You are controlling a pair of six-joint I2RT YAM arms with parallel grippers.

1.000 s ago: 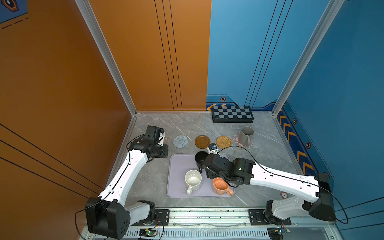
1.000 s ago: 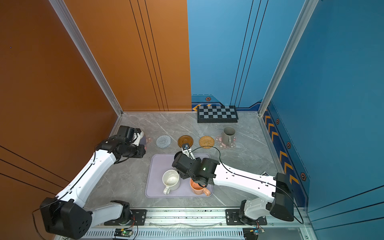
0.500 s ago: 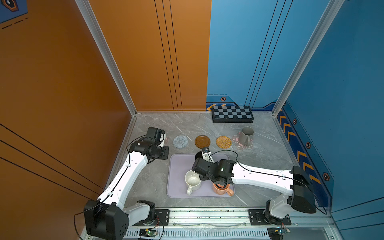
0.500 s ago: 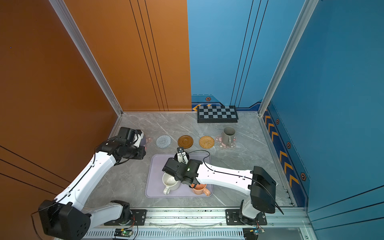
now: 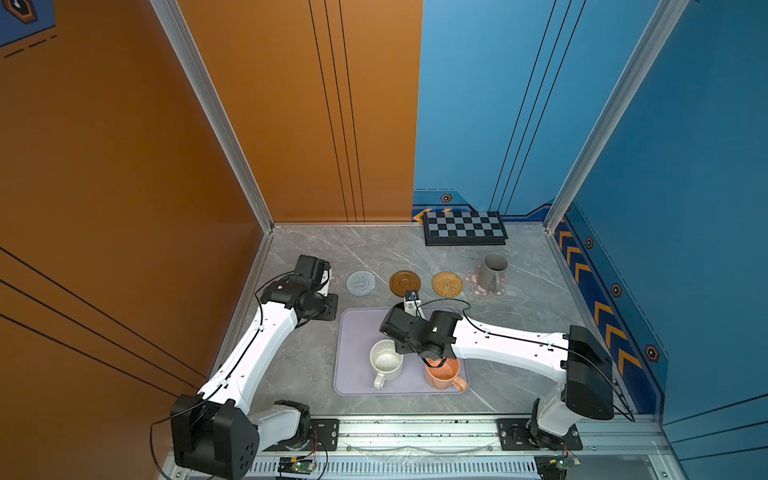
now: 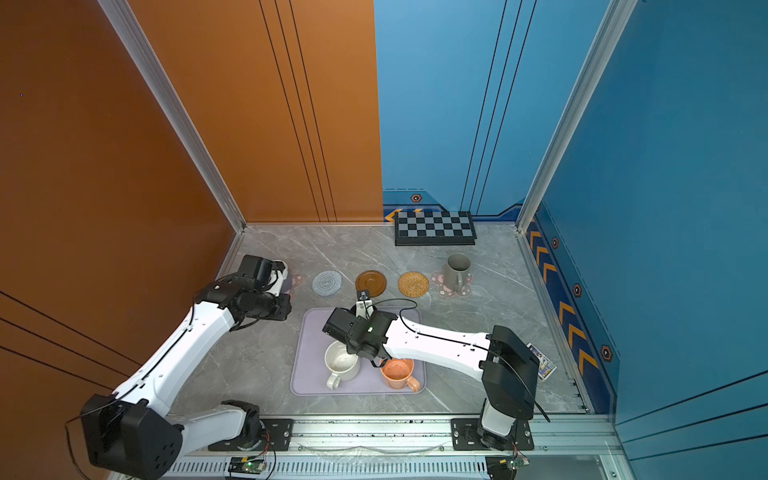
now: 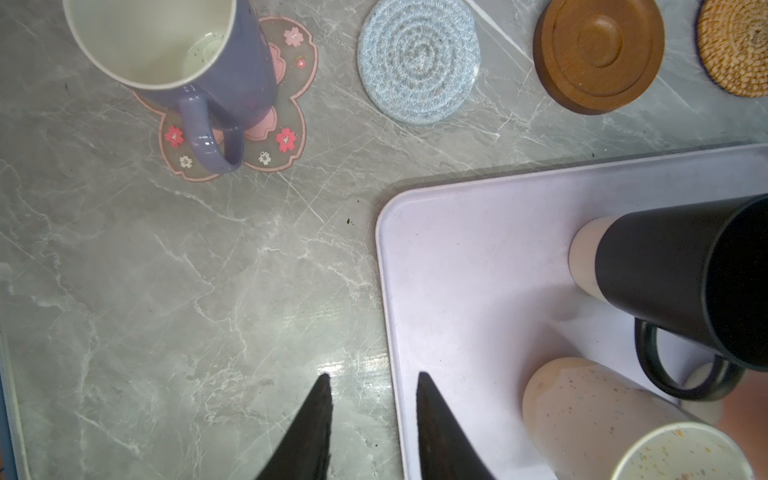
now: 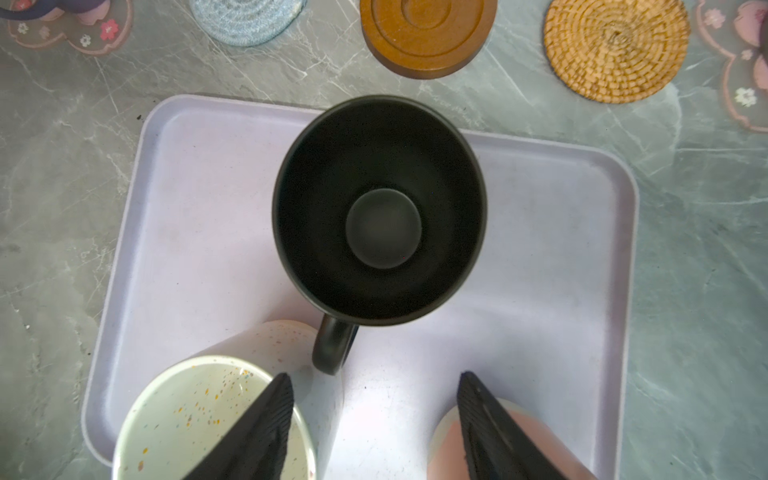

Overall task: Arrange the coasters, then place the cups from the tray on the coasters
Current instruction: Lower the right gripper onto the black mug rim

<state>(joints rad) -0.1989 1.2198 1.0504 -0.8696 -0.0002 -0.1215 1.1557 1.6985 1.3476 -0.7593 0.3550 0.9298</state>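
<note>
Lowest in both top views, in the middle of the frame: lavender tray (image 5: 353,332), flat on the grey marble table (image 5: 299,365). On its near part, white speckled mug (image 5: 386,361) at left and orange mug (image 5: 442,372) at right. Both upright, the white one's handle toward the bottom edge of the frame, the orange one's toward the lower right.

Just above these two: right gripper (image 8: 374,376), fingers spread well apart. Grasps nothing.

A little further, on the far part of the tray: black mug (image 8: 378,208), upright, handle turned toward the gap between those fingers. Mostly hidden under the wrist in both top views.

At the left of the frame, beside the tray's far left corner: left gripper (image 7: 372,376), over bare table. Fingers a little apart, empty.

Beyond the tray, a row across the frame, left to right:
- lavender mug (image 7: 174,45), standing on a pink flower coaster (image 7: 286,137)
- grey-white spiral coaster (image 5: 360,283), bare
- wooden disc coaster (image 5: 405,283), bare
- rattan coaster (image 5: 447,284), bare
- grey mug (image 5: 490,270), on the second pink flower coaster (image 5: 496,291)

Farthest, against the blue wall: chequered board (image 5: 465,227).
</note>
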